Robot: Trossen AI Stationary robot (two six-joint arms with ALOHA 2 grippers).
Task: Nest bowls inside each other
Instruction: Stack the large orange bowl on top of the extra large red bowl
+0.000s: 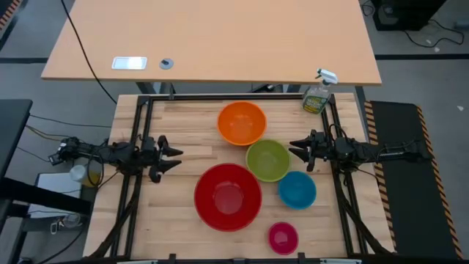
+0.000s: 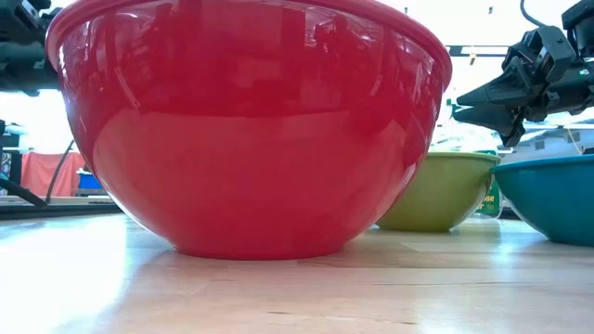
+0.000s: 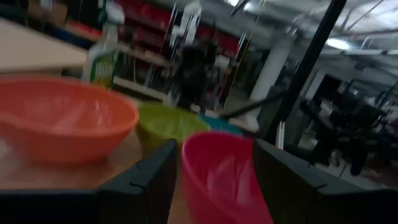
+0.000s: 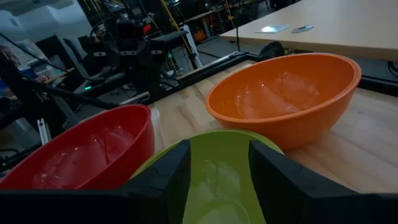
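Red bowl [image 1: 228, 196]: the largest, it sat near the worktop's [image 1: 183, 125] front edge, about midway along it, empty.
Orange bowl [image 1: 241, 122]: it stood toward the far edge, apart from the red one.
Lime green bowl [image 1: 267, 160]: it sat between the orange and blue bowls, very close to each, just in front of the right hand.
Blue bowl [image 1: 297, 189]: it lay right of the red bowl, toward the right edge.
Magenta-pink bowl [image 1: 283, 237]: the smallest, it sat alone at the front edge, right of centre.
Progress: nothing was nested yet; all five bowls stood separately.
Right hand [image 1: 301, 149]: it hung at the right edge with fingers released and parted, grasping nothing, aimed at the lime green bowl.
Left hand [image 1: 170, 156]: it was moving at the left edge, fingers spread and empty.
Doing it well: nesting probably should run largest inward, so orange into red first; a pinch on one rim wall, a clean lift clear of neighbouring bowls, and a centred, low release would likely keep the stack from tipping.
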